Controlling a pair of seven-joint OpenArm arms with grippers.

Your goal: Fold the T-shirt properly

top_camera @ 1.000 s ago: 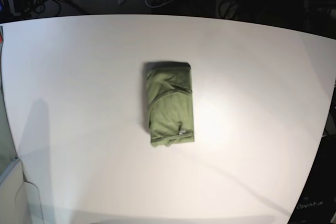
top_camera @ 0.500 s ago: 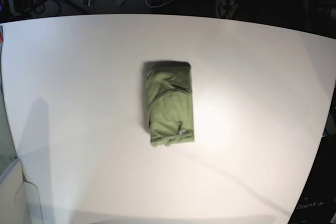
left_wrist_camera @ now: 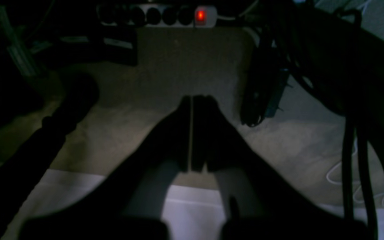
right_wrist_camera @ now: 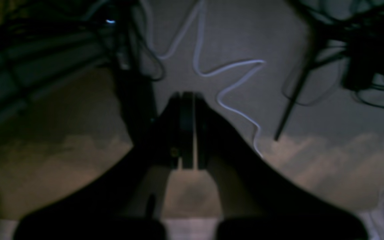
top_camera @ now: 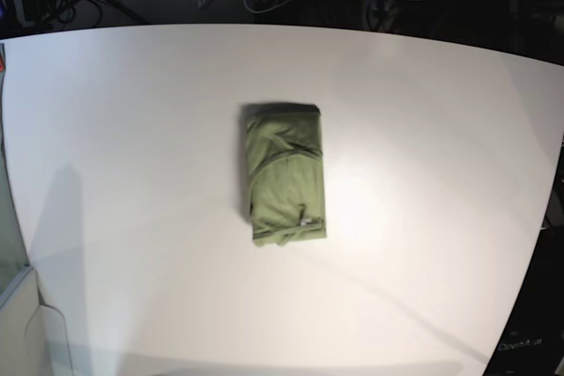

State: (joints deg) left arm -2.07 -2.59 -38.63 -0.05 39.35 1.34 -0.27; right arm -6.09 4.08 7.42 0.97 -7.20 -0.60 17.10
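Near the middle of the white table (top_camera: 106,129) lay the T-shirt (top_camera: 285,173), folded into a compact upright rectangle, well apart from both arms. It looked soft, light and limp, best taken by pinching a folded edge or corner. The left gripper (left_wrist_camera: 191,133) and right gripper (right_wrist_camera: 188,130) had fingers together, empty, off the table.

white table (top_camera: 132,129), power strip (left_wrist_camera: 158,15) with red light, floor cables (right_wrist_camera: 225,80)

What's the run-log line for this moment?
T-shirt: folded rectangle, table centre | left end effector: shut, empty, off table | right end effector: shut, empty, off table
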